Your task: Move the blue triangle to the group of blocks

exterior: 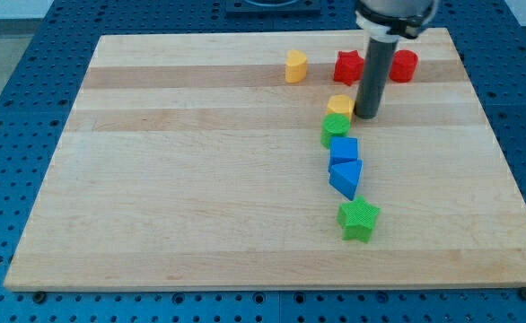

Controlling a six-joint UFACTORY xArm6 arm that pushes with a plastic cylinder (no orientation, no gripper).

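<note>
The blue triangle [346,177] lies right of the board's middle, touching the blue cube [343,150] just above it. Above those sit a green round block [336,129] and a yellow block [340,107], forming a column. A green star [359,219] lies just below the triangle. My tip [367,115] stands just right of the yellow block, well above the triangle. The dark rod hides part of the area between the two red blocks.
A yellow block [296,66] sits near the view's top. A red star [348,65] and a red round block [403,65] flank the rod at the top right. The wooden board [155,179] rests on a blue perforated table.
</note>
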